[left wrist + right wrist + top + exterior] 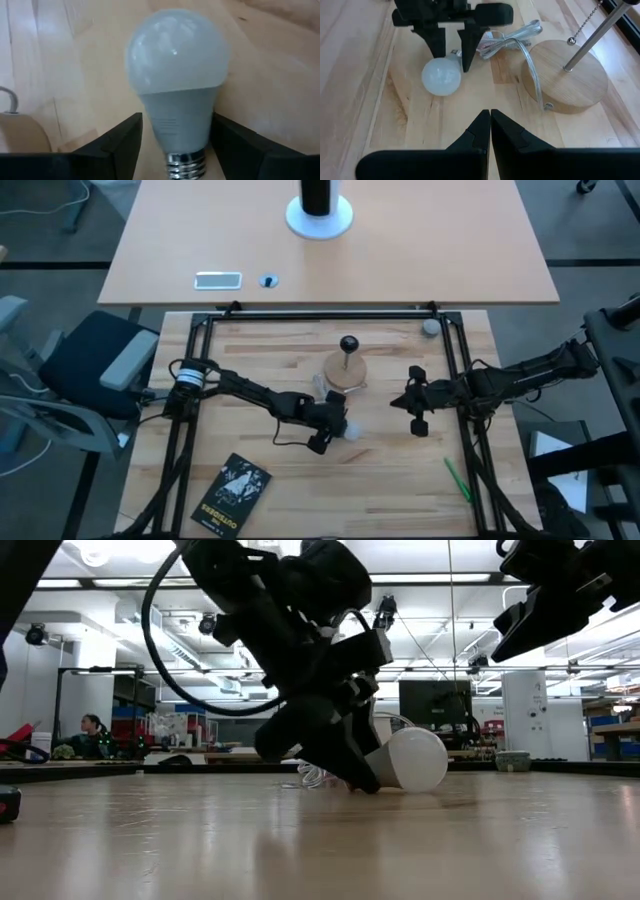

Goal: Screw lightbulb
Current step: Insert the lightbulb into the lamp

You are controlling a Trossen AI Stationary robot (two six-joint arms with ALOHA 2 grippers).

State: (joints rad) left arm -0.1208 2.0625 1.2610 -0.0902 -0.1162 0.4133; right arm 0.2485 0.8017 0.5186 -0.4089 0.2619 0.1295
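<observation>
Lying on the desk (250, 350), the lightbulb (176, 75) sits between the left gripper's (452, 52) released jaws, ungrasped; right gripper (490, 127) jaws clenched, empty.

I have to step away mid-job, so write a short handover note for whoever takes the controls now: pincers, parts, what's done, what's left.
Left pincer: down at the table, fingers open astride the lightbulb's neck, not clamped.
Right pincer: shut, empty, hovering over the table, facing the bulb.
Lightbulb: lying on its side on the wooden table, beside the lamp stand's round wooden base, with the stand's clear cord close behind it.
Done: left arm lined up on the bulb.
Left: grip, lift, carry it to the stand's socket and screw it in.
</observation>
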